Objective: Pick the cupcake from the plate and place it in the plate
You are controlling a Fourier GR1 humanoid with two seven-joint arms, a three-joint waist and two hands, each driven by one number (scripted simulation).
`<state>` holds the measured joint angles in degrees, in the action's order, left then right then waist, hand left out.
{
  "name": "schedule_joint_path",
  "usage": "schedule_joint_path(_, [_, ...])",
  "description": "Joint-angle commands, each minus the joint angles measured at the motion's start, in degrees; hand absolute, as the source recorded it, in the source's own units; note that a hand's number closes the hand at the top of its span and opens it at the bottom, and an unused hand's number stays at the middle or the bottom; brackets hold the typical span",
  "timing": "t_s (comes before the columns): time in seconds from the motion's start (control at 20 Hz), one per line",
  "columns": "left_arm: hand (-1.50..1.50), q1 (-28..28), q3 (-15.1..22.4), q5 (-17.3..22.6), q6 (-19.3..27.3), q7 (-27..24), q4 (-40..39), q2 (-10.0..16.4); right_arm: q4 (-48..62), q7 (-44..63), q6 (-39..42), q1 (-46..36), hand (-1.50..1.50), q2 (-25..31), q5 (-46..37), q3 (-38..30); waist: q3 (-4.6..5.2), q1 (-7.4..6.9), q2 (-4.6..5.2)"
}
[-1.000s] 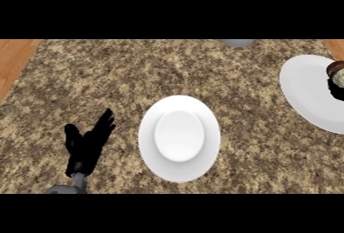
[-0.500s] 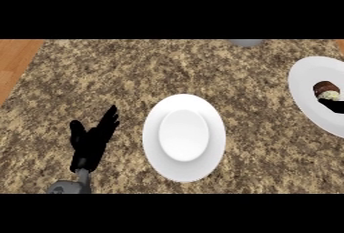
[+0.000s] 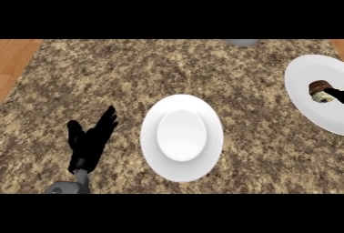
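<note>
Centre plate (image 3: 150, 146) on the speckled counter (image 3: 101, 77); left of it, the left hand (image 3: 91, 141) rests released, fingers straight and pointing upward; well to its right, at the view's edge, the cupcake (image 3: 322, 91) lies on a second plate (image 3: 306, 76).

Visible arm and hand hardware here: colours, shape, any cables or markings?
Only the left hand shows: plain black, slim fingers and a thumb, on a grey forearm. No cables or markings visible. The right hand is not in view.
</note>
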<state>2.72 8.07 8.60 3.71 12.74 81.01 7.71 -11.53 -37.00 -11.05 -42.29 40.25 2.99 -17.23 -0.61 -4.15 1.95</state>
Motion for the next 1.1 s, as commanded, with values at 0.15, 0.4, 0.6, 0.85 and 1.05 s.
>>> schedule_joint_path(0.15, [0.00, -0.4, -1.2, 0.5, -1.0, -1.9, -2.4, 0.3, 3.1, -2.6, 11.9, 2.1, -1.50, 4.2, 5.1, -5.6, 0.13, 1.17, -0.21])
schedule_joint_path(0.4, [0.00, 0.5, -0.8, -0.1, 1.1, 1.2, 0.5, -0.4, 4.1, -3.5, 24.0, 5.3, -1.50, 7.5, 5.2, -5.5, 0.05, 1.30, -0.49])
schedule_joint_path(0.6, [0.00, -1.1, -1.2, 0.7, 0.2, 0.8, 0.9, -0.2, 4.2, -6.2, 32.5, 9.6, -1.50, 11.1, 4.1, -4.5, 0.11, 1.77, -0.81])
schedule_joint_path(0.85, [0.00, -3.1, -1.0, -0.8, 0.4, -0.7, 1.3, 0.6, 4.0, -14.9, 34.3, 17.7, -1.50, 9.7, 1.4, -2.4, 0.16, 2.50, -1.12])
schedule_joint_path(1.05, [0.00, -2.6, -0.8, -1.2, 0.8, -1.8, -0.7, -0.7, 3.1, -14.1, 32.6, 16.7, -1.50, 10.5, -0.2, -1.3, 0.23, 2.40, -1.14])
